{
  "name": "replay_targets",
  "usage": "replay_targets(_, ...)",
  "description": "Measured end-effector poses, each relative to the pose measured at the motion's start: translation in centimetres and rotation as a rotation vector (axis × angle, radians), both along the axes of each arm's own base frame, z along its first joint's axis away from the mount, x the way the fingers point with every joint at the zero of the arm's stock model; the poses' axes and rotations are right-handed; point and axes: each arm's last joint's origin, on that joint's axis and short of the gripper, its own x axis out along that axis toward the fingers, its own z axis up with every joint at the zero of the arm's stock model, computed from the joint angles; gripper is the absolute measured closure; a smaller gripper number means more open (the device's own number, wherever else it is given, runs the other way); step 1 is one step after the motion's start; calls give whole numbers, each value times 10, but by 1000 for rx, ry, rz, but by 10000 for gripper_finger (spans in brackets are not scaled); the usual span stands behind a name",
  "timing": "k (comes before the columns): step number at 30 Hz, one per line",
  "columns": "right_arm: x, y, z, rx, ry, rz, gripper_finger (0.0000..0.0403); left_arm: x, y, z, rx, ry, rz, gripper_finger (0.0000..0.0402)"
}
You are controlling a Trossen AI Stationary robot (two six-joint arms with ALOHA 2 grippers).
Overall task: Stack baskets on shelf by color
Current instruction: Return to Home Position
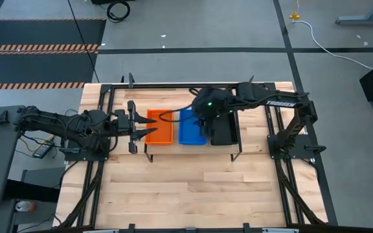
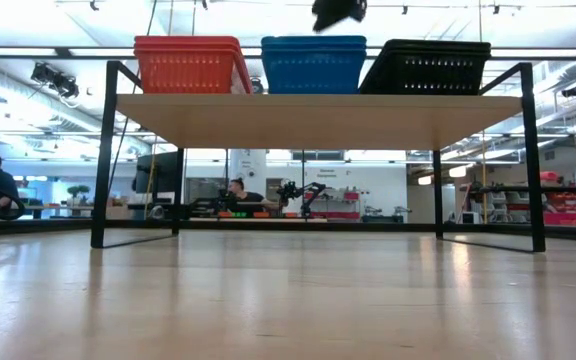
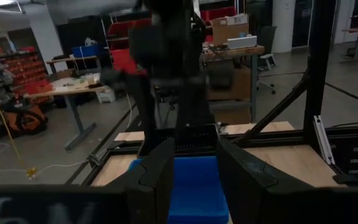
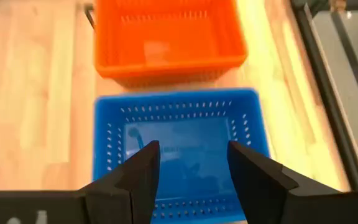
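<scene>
The three colours stand side by side on the shelf (image 2: 318, 118): orange baskets (image 2: 190, 65) at one end, blue baskets (image 2: 314, 64) in the middle, black baskets (image 2: 426, 67) at the other end. Each colour keeps its own spot, so the sorting looks finished. From the level view each pile reads as nested rather than single, though how many baskets are in each cannot be counted with confidence.

The right gripper (image 4: 191, 146) hangs above the blue pile, clear of its rim, with its fingers (image 4: 143, 180) spread and nothing between them. That fits an arm that has let go and has no more to carry. Its height matters here: a sideways move at rim level could drag the pile out of line.

The left gripper (image 1: 141, 127) sits just beside the orange pile at the shelf's outer end. It points across the row, its fingers (image 3: 160, 180) also apart and empty, touching no basket that I can see.

No baskets lie loose on the worktop (image 1: 193, 188) in front of the shelf. What seems left is for both arms to pull away to rest, the right going up first and the left straight back.
</scene>
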Motion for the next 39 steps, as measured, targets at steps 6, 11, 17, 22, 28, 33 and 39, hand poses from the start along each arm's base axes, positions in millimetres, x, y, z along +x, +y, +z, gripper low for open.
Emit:
replay_targets(6,-15,2,33,22,-194,31,209,0,0,0,-6,-3,0,276)
replay_targets(11,-29,2,45,17,-282,39,209,0,-1,2,-20,-26,-24,276)
replay_targets(17,-61,-1,43,22,-304,12,209,-10,0,2,-32,-4,-61,276)
replay_targets(22,-91,2,16,57,-412,-10,209,-25,3,-8,-42,-68,-60,276)
replay_targets(28,-130,5,-25,107,-619,12,209,-49,7,-17,-52,-171,-103,276)
replay_targets(33,-159,8,-68,131,-806,60,209,-63,7,-27,-76,-250,-185,276)
replay_targets(39,-188,11,-125,184,-836,79,209,-63,7,-49,-118,-235,-177,276)
